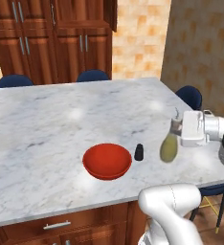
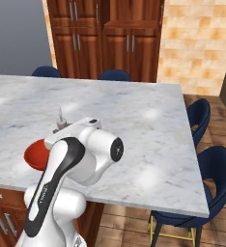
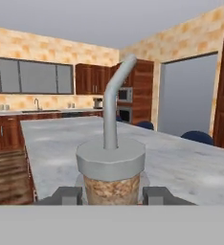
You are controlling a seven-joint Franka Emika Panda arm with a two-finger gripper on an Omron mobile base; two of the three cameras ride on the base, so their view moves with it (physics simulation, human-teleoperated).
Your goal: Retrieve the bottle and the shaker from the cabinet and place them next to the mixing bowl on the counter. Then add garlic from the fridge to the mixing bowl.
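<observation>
My gripper point(image 1: 177, 127) is shut on the neck of the bottle point(image 1: 169, 147), a clear bottle of olive-yellow liquid that leans slightly over the marble counter point(image 1: 47, 124). I cannot tell whether its base touches the top. The small black shaker point(image 1: 139, 152) stands just left of it, beside the red mixing bowl point(image 1: 106, 161). In the hand view the bottle's grey cap and spout point(image 3: 111, 158) rise between my two fingertips point(image 3: 66, 195). In the right base view my arm covers most of the bowl point(image 2: 34, 154); the spout point(image 2: 61, 116) pokes up behind it. The cabinet point(image 1: 61, 33) stands beyond the counter, and a grey opening in the wall beside it.
Blue chairs stand along the counter's far side point(image 1: 92, 75) and its right end point(image 2: 209, 169). The counter's right edge lies well away from the bottle. A wall counter with sink and tap point(image 3: 37, 112) runs along the far wall in the hand view.
</observation>
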